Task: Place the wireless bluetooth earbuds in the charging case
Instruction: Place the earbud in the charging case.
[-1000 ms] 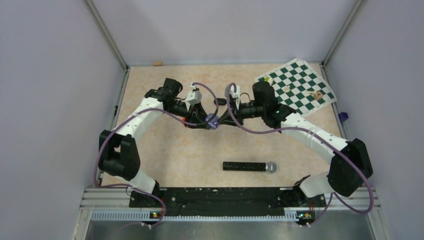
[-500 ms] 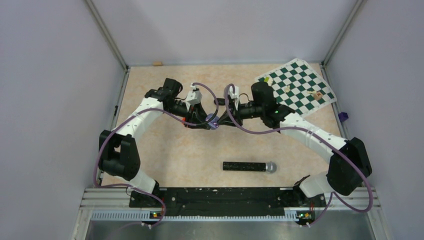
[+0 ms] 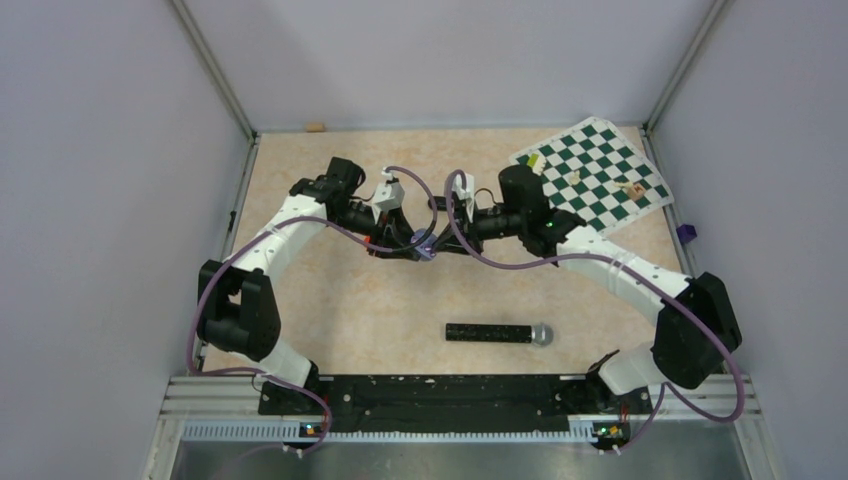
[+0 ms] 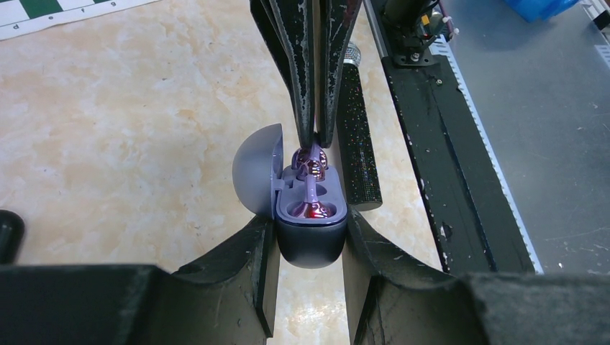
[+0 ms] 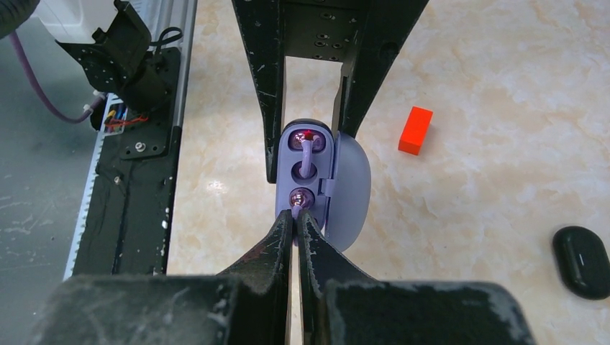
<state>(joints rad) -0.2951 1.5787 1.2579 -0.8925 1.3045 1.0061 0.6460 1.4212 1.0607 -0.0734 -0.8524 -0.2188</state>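
Note:
My left gripper (image 4: 311, 241) is shut on the charging case (image 4: 311, 251), a dark grey-blue pod with a lavender inside and its round lid (image 4: 255, 169) swung open. It holds the case upright well above the table. One glossy purple earbud (image 4: 311, 210) sits in the near slot with a red light on it. My right gripper (image 5: 295, 214) is shut on the second purple earbud (image 5: 298, 198) by its stem and holds it at the case's other slot (image 5: 306, 154). The two grippers meet at mid-table (image 3: 425, 243).
A long black microphone (image 3: 498, 333) lies on the table toward the near edge. A small red block (image 5: 415, 130) lies left of the case, and a glossy black oval pod (image 5: 583, 261) lies beyond it. A green chessboard (image 3: 590, 170) with small pieces lies at the back right.
My right gripper has crept a little to the left, closer to the case. The left arm and the case have stayed still.

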